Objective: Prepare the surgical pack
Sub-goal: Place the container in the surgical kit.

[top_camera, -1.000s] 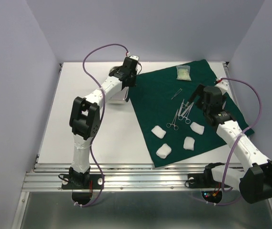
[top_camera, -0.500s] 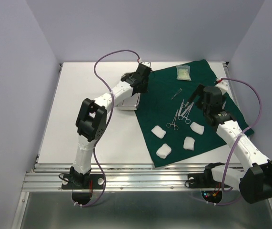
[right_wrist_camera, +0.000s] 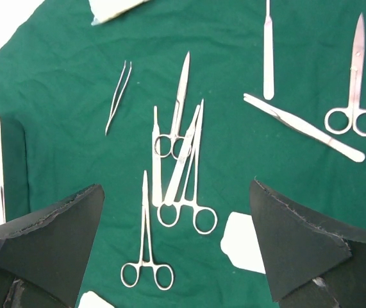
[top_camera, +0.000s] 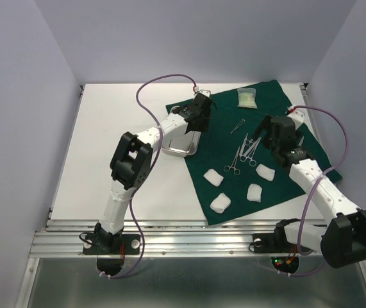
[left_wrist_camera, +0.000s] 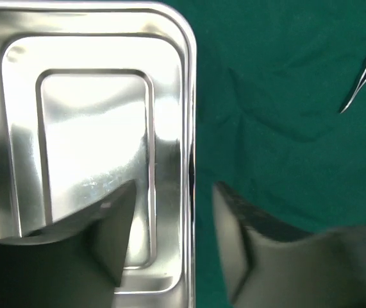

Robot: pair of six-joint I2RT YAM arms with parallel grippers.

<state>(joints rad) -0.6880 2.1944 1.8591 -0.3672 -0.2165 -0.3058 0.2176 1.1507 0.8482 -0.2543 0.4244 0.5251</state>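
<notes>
Your left tool [left_wrist_camera: 170, 192] stands open astride the rim of the one shiny, round-cornered steel tray [left_wrist_camera: 93, 128] at the wrinkled green drape's [top_camera: 221, 138] left edge. Your right tool [right_wrist_camera: 176, 186] hangs wide open over slim steel forceps [right_wrist_camera: 145, 224]; four fluffy white pads [top_camera: 213, 176] lie nearby.

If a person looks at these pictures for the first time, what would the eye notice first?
The dark green drape on the right stands out first, with steel instruments clustered at its middle and four white gauze pads on its near part. At its left edge gleams a shiny steel tray, the open left gripper astride its rim.
</notes>
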